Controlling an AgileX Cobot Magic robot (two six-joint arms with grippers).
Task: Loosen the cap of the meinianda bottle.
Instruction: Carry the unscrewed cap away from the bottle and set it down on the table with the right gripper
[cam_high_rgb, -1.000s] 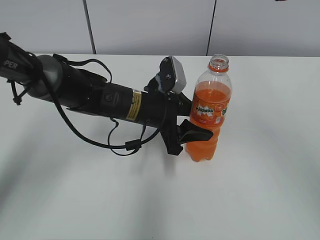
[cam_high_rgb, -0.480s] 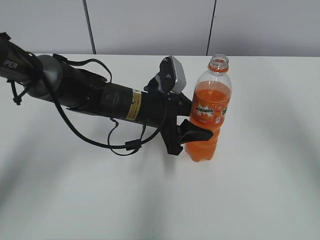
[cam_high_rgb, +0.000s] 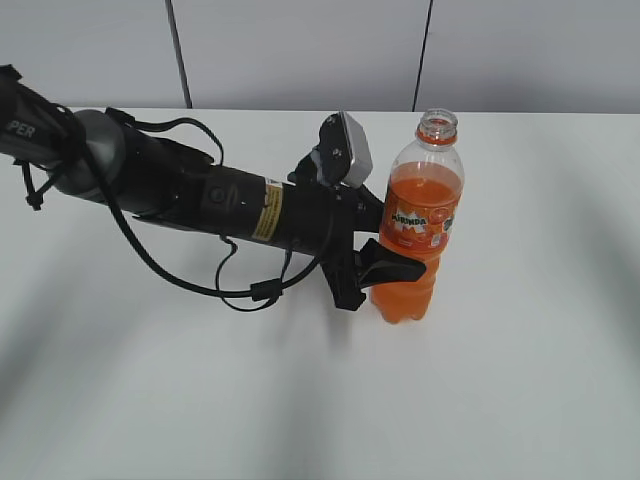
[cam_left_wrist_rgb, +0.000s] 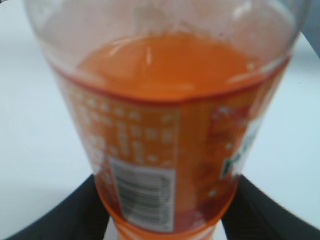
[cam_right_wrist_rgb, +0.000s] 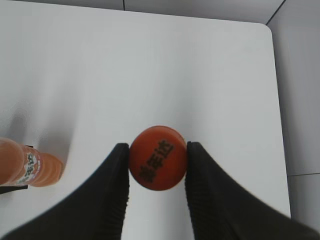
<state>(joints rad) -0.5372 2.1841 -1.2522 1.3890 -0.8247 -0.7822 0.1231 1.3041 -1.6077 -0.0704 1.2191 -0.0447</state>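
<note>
In the right wrist view the cap (cam_right_wrist_rgb: 158, 157) is seen clamped between the two dark fingers (cam_right_wrist_rgb: 112, 195) of the right gripper (cam_right_wrist_rgb: 158, 165), high above the white bench (cam_right_wrist_rgb: 150, 65); dark printed characters are visible on its orange top. Farther down in the same view, at the left edge, part of the meinianda bottle (cam_right_wrist_rgb: 25, 167) is seen standing on the bench, well apart from the cap. In the left wrist view the bottle fills the picture, and the fingers (cam_left_wrist_rgb: 65, 215) of the left gripper (cam_left_wrist_rgb: 167, 220) are closed against both sides of its labelled body. In the exterior view the left gripper (cam_high_rgb: 385, 270) is shown gripping the lower body of the bottle (cam_high_rgb: 418, 230), which stands upright with its neck open and only the orange ring left below the thread. The task is therefore judged complete or beyond: the cap is not merely loosened but fully off, and nothing remains except perhaps releasing the parts. The right arm and the cap are not shown in the exterior view. The left wrist picture is blurred, so the label text is hard to read, and the bottle's neck and base are cut off there.
</note>
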